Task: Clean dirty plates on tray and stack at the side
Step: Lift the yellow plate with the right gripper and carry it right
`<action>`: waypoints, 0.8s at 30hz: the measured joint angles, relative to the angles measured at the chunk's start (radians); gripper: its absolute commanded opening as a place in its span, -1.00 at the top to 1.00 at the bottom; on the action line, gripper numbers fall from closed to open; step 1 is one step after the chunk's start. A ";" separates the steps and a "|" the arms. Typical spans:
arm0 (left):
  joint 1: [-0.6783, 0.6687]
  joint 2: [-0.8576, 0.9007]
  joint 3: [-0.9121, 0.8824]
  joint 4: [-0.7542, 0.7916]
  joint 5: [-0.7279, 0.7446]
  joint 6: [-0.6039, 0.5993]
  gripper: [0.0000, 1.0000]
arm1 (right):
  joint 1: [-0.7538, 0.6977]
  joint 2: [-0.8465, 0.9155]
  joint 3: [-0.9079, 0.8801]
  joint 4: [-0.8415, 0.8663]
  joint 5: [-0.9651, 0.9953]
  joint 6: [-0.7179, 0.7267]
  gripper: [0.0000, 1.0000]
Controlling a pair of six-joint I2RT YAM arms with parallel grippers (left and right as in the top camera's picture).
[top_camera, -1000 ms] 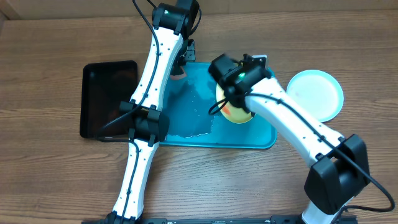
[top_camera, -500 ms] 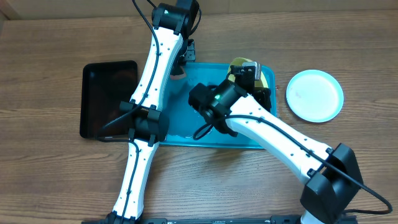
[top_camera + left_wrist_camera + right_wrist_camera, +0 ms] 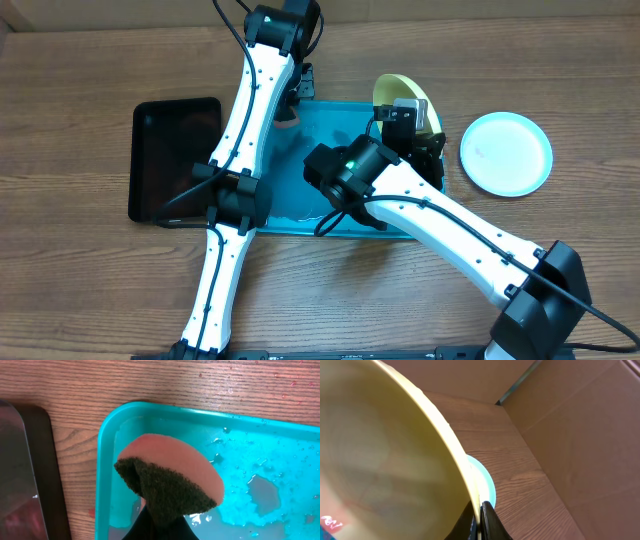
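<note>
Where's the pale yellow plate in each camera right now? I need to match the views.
Overhead: yellow plate tilted up at the tray's far right corner.
Left wrist: not in it; only tray and sponge.
Right wrist: fills the left half, rim in the right gripper.
Shared landmark: blue-rimmed plate, behind its edge in the right wrist.

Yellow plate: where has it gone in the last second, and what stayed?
The right gripper, shut on the yellow plate, lifted it higher over the tray's right side, held tilted. The sponge, white plate and black tray stayed.
</note>
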 measured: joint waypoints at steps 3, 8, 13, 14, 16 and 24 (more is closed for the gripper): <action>0.000 0.000 0.000 0.000 0.000 0.000 0.92 | 0.000 -0.008 0.000 0.000 -0.001 0.027 0.92; 0.000 0.000 0.000 0.000 0.000 0.000 0.92 | -0.011 -0.017 0.000 0.066 -0.058 0.072 0.93; 0.000 0.000 0.000 0.000 0.000 0.000 0.92 | -0.077 -0.018 -0.008 0.244 -0.218 -0.018 0.92; 0.000 0.000 0.000 0.000 0.000 0.000 0.91 | -0.102 -0.018 -0.018 0.302 -0.273 -0.070 0.92; 0.000 0.000 0.000 0.000 0.000 0.000 0.92 | -0.141 -0.019 -0.039 0.392 -0.366 -0.175 0.92; 0.000 0.000 0.000 -0.001 0.000 0.000 0.92 | -0.333 -0.019 -0.082 0.542 -0.788 -0.517 0.92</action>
